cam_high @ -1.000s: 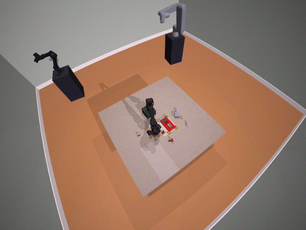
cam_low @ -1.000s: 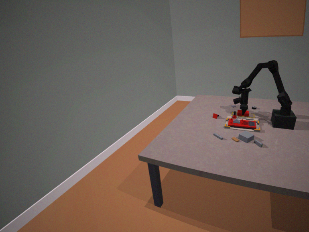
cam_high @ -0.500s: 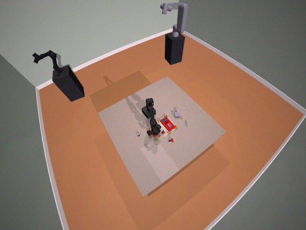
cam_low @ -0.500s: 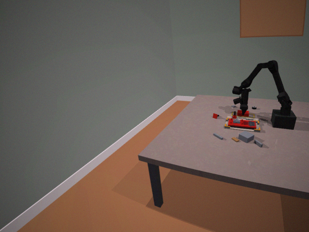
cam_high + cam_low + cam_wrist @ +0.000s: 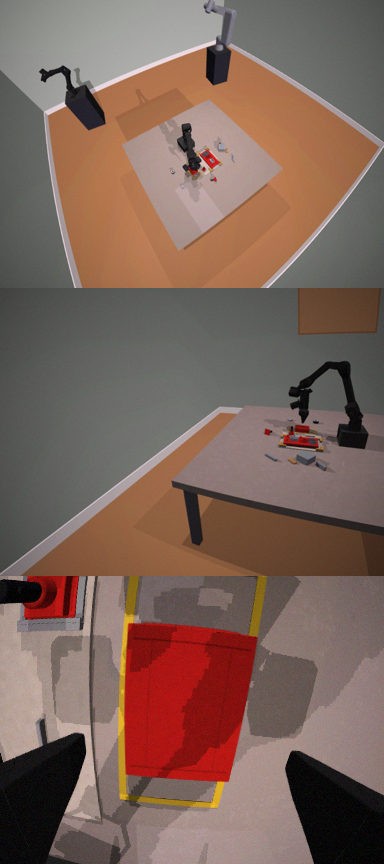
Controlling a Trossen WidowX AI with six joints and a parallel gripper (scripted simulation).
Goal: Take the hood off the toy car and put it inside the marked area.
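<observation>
The red hood (image 5: 185, 701) (image 5: 301, 429) lies on the table inside the yellow outline of the marked area (image 5: 122, 741) (image 5: 315, 431). In the wrist view the outline shows in front of and behind the hood and along its left side; the hood hides part of the right line. My gripper (image 5: 190, 754) (image 5: 302, 421) is open and empty, a little above the hood, with one finger out to each side and bare surface between them and the hood. The red toy car (image 5: 208, 156) (image 5: 288, 442) stands beside the marked area without its hood.
A red piece with a black stem (image 5: 47, 598) (image 5: 203, 169) stands between car and hood. Another red and black piece (image 5: 267, 431), a black and white wheel (image 5: 315, 421), a grey block (image 5: 305, 457), a grey bar (image 5: 271, 457) and an orange piece (image 5: 291, 461) lie around.
</observation>
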